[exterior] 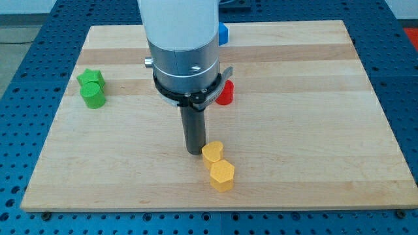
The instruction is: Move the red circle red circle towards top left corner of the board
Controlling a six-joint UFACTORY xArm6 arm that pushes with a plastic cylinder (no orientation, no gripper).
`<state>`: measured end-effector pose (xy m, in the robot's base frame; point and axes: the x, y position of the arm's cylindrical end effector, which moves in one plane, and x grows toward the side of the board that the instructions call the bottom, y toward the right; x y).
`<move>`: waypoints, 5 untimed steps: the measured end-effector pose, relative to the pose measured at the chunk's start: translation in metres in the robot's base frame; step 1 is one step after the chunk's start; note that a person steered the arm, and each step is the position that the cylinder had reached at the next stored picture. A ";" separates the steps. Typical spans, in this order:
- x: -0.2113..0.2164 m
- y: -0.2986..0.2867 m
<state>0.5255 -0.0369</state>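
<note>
Camera view shows my tip (194,151), a bare rod with no hand to clench, touching the yellow heart (213,151), with the red circle (225,93) behind it unpushed

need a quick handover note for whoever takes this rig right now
My tip is on the board just left of the yellow heart, which sits above the yellow hexagon.
The red circle is near mid-board, partly hidden behind the arm, up and right of the tip, not touched.
Green blocks sit at the view's left, a blue block at the top edge.
Done: nothing visible.
Left: get behind the red circle and push it to the top left corner.
</note>
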 end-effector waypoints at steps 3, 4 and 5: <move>-0.067 0.023; -0.092 0.049; -0.104 0.059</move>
<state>0.4212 0.0222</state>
